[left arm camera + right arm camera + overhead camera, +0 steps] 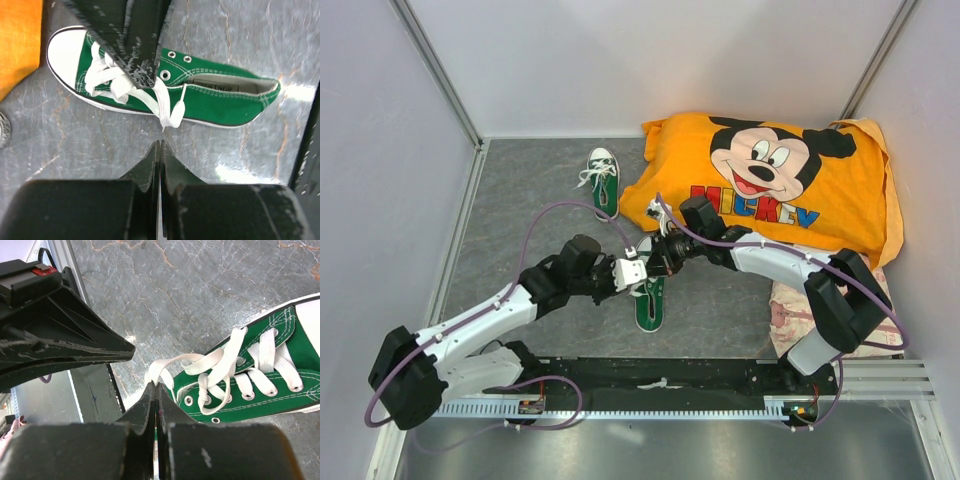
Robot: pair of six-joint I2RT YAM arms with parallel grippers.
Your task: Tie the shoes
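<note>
The right gripper has its two black fingers pressed together on a flat white lace. The lace arcs up in a loop from the eyelets of the near sneaker to the fingertips. That shoe is green canvas with white stitching, metal eyelets, a white rubber toe cap and a white sole. It lies on the grey, veined tabletop between the two arms, its toe toward the pillow.

The left gripper is also closed, its wedge-shaped fingers meeting in a thin seam with nothing visible between them. It sits just beside the shoe's side wall. A loose flat lace end hangs over the sole a little above its tip, not touching it. In the left wrist view the right gripper's scuffed black fingers cover the middle of the lacing.

The second green sneaker lies farther back, well apart, its laces loose. It sits just left of a soft orange Mickey Mouse pillow.
</note>
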